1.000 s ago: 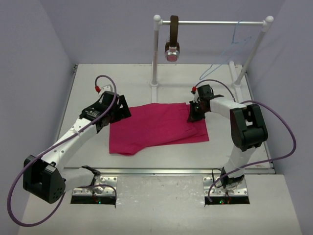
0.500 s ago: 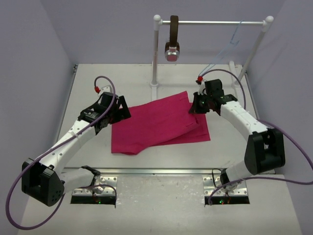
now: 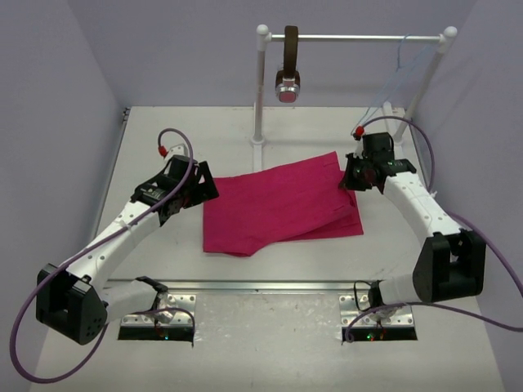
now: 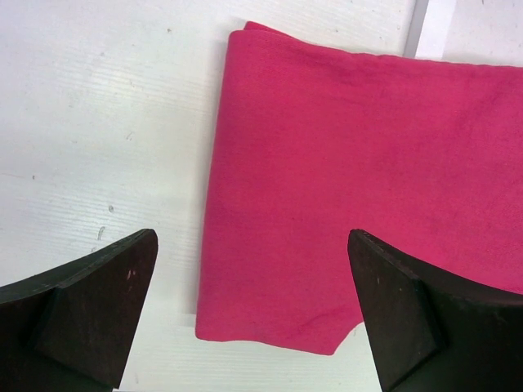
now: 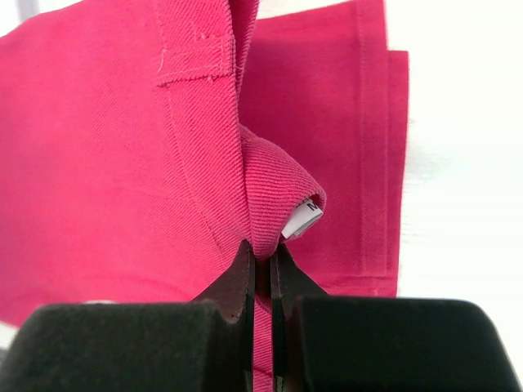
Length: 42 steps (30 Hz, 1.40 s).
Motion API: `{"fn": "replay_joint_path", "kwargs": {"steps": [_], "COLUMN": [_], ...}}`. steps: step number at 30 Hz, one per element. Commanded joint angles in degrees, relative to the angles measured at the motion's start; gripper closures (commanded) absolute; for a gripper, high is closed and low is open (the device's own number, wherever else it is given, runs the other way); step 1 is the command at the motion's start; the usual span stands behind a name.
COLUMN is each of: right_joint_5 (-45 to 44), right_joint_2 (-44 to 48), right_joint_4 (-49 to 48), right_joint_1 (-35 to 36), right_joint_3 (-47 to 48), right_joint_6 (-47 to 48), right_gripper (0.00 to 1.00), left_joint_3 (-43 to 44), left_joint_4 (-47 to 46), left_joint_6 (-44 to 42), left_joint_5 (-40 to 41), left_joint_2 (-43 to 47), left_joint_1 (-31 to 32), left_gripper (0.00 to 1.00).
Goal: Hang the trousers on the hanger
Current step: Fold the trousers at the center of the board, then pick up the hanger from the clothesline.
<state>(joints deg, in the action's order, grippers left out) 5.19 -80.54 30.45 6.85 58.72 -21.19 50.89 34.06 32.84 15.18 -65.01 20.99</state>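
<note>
While the right tool [image 3: 352,173] pinches a fold at the right end of the trousers [image 3: 278,208], which lie left-to-right across the worktop [image 3: 163,131], the hanger [image 3: 391,77] hangs on the rail [image 3: 351,37] behind and above that tool, and the left tool [image 3: 198,189] gapes wide, empty, beside the opposite end.

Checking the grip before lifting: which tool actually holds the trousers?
The right tool, pinched shut on a fold of the trousers; the left tool is open over their other end, gripping nothing.
</note>
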Motion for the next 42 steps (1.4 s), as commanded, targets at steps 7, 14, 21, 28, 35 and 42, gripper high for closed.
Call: {"fn": "replay_joint_path", "kwargs": {"steps": [7,14,21,28,35,42], "right_joint_5": [-12.3,-20.3,-19.5,-10.6,-6.8,-7.2], "right_joint_2": [-15.9,-16.7,-3.5,3.8,4.3,14.4], "right_joint_4": [-3.4,-1.7,-3.5,-6.9,-11.5,-4.2], "right_joint_1": [-1.6,-1.6,5.6,8.2,7.5,8.7], "right_joint_3": [0.6,-0.4,-4.2,-19.9,-26.8,-22.5], "right_joint_6": [-2.4,-5.6,-5.1,-11.5,-14.8,-16.0], "right_gripper": [0.98,0.41,0.36,0.38,0.35,0.36], "left_joint_3": [-1.6,-3.7,-8.2,-8.0,-5.4,-4.4], "left_joint_4": [-5.2,-8.2,-16.7,-17.6,-16.8,-8.7], "left_joint_6": [1.1,4.4,5.1,7.3,8.7,11.2], "left_joint_5": [-0.6,1.6,0.0,0.1,1.0,7.2], "left_joint_2": [-3.0,-8.4,-12.1,-19.1,-24.0,-17.5], "left_joint_1": [-0.4,-0.4,-0.4,-0.4,-0.4,-0.4], "left_gripper": [0.00,0.00,0.00,0.00,0.00,0.00]}}
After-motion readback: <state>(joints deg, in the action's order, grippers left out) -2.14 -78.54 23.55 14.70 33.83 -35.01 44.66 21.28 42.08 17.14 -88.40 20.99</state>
